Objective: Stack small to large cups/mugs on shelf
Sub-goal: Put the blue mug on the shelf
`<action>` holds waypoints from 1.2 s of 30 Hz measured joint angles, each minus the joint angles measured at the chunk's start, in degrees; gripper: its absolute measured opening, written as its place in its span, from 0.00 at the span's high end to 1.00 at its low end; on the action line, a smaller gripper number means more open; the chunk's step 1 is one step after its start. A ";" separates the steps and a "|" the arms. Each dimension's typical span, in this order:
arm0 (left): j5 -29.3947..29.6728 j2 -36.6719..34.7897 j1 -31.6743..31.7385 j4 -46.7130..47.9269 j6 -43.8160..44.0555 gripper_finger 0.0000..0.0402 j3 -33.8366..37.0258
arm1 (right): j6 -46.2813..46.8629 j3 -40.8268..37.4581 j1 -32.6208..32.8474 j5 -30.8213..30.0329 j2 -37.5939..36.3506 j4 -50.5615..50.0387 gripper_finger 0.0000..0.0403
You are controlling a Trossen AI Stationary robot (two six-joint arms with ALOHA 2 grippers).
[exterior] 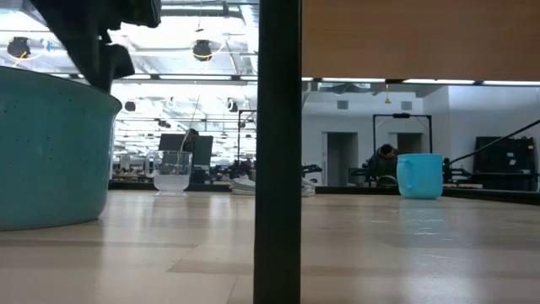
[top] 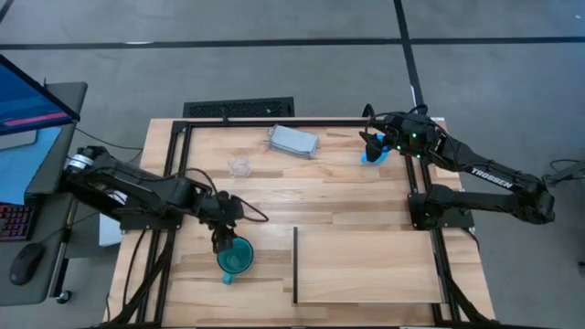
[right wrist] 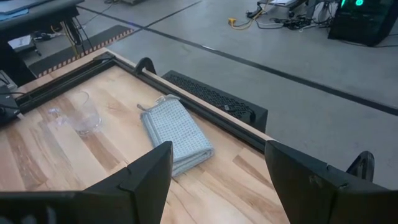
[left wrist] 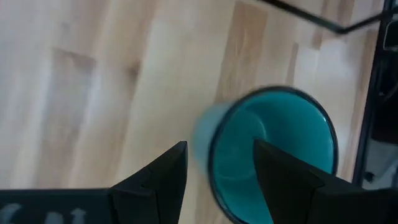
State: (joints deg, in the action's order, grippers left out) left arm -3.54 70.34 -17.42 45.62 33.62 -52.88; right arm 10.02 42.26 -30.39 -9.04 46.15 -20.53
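We find the large teal mug (top: pixel 236 260) standing upright near the front edge of the surface (top: pixel 347 192), towards its left side, just left of the shelf (top: pixel 366 267). The left end effector (top: pixel 222 239) is directly over it: in the left wrist view its two dark fingers (left wrist: pixel 163 174) are parted and straddle one wall of the teal mug (left wrist: pixel 273 155), one finger outside and one over the hollow, and we cannot tell whether they touch the wall. In the low view the teal mug (exterior: pixel 52 152) fills the left side with the dark end effector (exterior: pixel 99 59) above its rim.

The shelf is a pale board raised above the front right part of the surface, its thin dark upright edge (top: pixel 294 265) on the side facing the teal mug.

The small clear cup (top: pixel 240 165) stands upright in the back half, left of centre, well apart from both arms. The medium bright-blue mug (top: pixel 372 153) stands upright near the back right corner, with the right end effector (top: pixel 382 139) well above it, not touching it. In the right wrist view its fingers (right wrist: pixel 152 171) are spread wide with nothing between them.

Between the clear cup and the blue mug, close to the back edge, lies a folded grey-blue cloth (top: pixel 292 141). Off the left edge we see a monitor (top: pixel 32 96), a keyboard (top: pixel 14 221) and a mouse (top: pixel 26 263)
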 joint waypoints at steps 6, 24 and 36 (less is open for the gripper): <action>-2.37 3.64 -2.15 -0.96 4.20 0.57 -0.04 | -0.04 0.00 -0.02 0.00 0.00 -0.21 0.31; 0.08 5.99 -2.83 -1.87 7.17 0.57 -0.15 | -0.15 0.00 -0.02 0.02 0.00 -3.06 0.31; 1.22 6.39 -2.81 -2.03 7.53 0.57 0.11 | -0.14 0.00 -0.01 0.02 0.00 -3.06 0.31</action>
State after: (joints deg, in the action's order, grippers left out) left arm -2.32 76.74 -20.23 43.59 41.15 -52.77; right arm 9.88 42.26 -30.40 -9.02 46.15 -23.59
